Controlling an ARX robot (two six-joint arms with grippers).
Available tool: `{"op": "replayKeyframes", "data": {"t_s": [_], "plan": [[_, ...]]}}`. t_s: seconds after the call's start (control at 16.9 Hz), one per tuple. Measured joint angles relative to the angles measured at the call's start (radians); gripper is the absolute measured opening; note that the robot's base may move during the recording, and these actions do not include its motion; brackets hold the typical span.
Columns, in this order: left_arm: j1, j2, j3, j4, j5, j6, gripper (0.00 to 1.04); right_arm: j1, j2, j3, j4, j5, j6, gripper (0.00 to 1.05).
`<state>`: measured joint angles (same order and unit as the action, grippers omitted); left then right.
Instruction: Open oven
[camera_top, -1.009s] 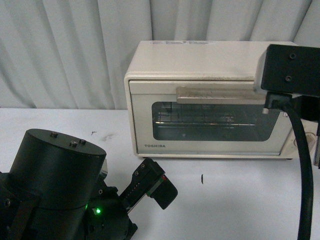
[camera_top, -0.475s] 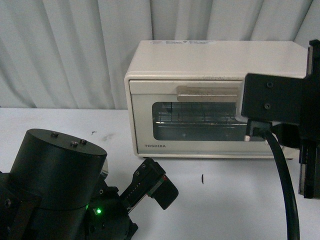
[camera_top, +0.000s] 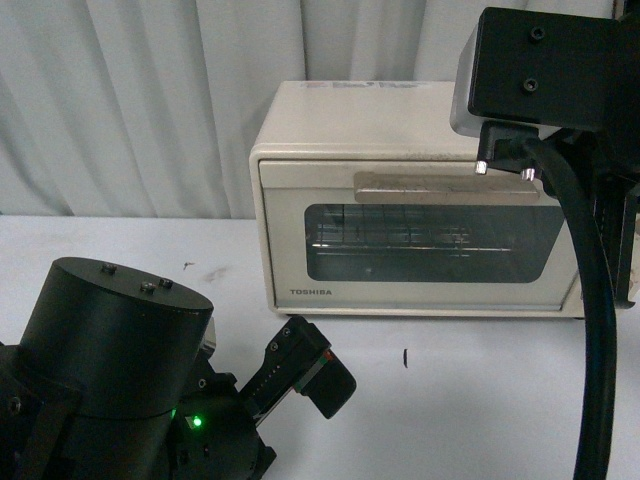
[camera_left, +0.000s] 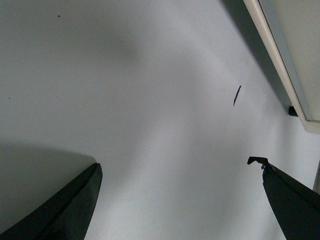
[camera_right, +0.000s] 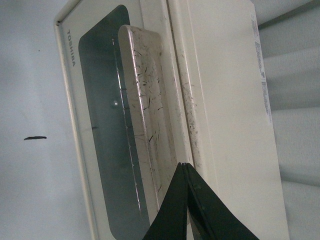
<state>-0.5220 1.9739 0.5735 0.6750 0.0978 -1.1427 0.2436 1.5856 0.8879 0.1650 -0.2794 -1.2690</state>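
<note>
the white table (camera_top: 480, 400) is the biggest thing in view, with a pale pleated curtain (camera_top: 130, 100) hanging behind it. the oven (camera_top: 400, 110) sits toward the back of the table, right of centre in the front view, facing the robot with its door shut flush. it looks like a light sheet-metal box on small feet, so a hard tug could drag or tip it forward. the pull probably wants to be gentle, following the downward arc of a door that seems to be hinged at the bottom. the glass window (camera_top: 420, 245) is the fragile part and gives no hold. the place to take it is the wide flat handle (camera_top: 420, 187) along the door's top edge: stiff, smooth, scuffed, and standing off far enough to hook from above. the right gripper (camera_right: 183, 167) hangs over that handle toward its right end, fingers pressed together and holding nothing, tips aimed at the seam between handle and oven body. contact cannot be told. the left gripper (camera_left: 176, 162) sits low over bare table, fingers wide apart and empty. a small black mark (camera_top: 404, 357) lies on the table in front of the oven.
</note>
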Motion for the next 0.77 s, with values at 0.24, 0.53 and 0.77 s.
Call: {"op": "replayKeyframes", "data": {"t_s": [0.24,0.53,0.77], "plan": [[0.000,0.000,0.000,0.000,0.000,0.000,0.98,-0.025,0.054,0.043,-0.038,-0.017,-0.014,0.02],[0.000,0.000,0.000,0.000,0.000,0.000,0.98,-0.026,0.115,0.101,-0.048,-0.032,-0.014,0.02],[0.000,0.000,0.000,0.000,0.000,0.000,0.98,-0.007,0.130,0.121,-0.065,-0.040,-0.009,0.02]]}}
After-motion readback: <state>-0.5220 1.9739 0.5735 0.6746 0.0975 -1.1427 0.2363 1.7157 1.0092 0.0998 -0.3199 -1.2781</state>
